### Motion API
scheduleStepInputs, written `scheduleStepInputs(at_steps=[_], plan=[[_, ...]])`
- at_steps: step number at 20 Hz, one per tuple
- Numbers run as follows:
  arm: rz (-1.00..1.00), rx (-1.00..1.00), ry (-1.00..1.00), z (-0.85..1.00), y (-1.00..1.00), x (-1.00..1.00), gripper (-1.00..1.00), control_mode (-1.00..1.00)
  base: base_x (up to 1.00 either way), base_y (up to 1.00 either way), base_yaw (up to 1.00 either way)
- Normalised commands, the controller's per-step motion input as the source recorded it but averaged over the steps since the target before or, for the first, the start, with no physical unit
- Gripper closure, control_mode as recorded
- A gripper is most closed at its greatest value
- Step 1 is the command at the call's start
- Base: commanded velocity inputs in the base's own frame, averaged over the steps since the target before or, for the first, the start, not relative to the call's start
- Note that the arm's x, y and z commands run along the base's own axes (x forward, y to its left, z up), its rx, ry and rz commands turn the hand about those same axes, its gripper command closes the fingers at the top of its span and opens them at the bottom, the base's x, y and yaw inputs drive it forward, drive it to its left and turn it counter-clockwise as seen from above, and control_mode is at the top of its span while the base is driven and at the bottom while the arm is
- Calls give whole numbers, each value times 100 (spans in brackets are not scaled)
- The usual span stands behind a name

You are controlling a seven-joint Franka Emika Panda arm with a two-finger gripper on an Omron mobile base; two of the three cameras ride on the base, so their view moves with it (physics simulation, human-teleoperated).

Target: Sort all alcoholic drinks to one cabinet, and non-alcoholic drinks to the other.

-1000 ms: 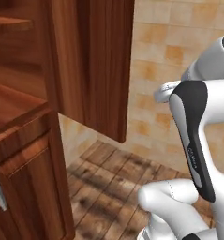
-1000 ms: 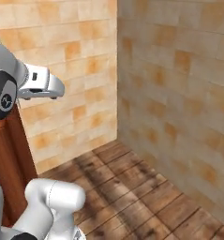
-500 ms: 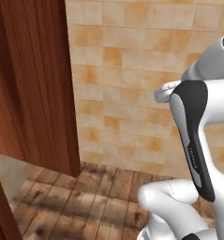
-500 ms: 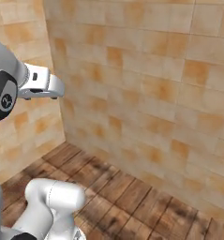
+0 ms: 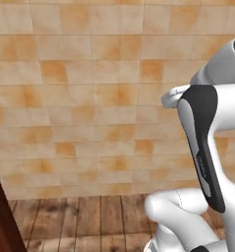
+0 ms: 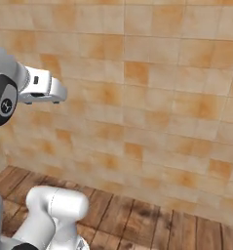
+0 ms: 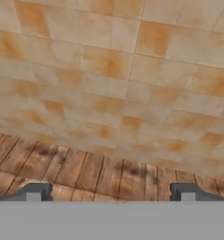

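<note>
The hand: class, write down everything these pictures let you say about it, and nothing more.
The hand shows in the hand view as two small dark grey finger tips rising at the bottom, far apart, so it is open. Nothing sits between them and nothing touches them. It points at the tiled wall of beige and orange squares and the worn wooden plank floor below it. The tips look blocky and matte, each with a paler patch on its face.

A narrow strip of the reddish-brown wooden cabinet stands upright at about 8 o'clock in the left base view, beside the tiled wall.
</note>
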Motion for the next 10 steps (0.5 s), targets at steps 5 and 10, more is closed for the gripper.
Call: scheduleStepInputs(at_steps=[5, 10], plan=[[0, 0, 0, 0, 0, 0, -100, 100, 49, -51, -55], [0, 0, 0, 0, 0, 0, -100, 100, 44, -49, -57]])
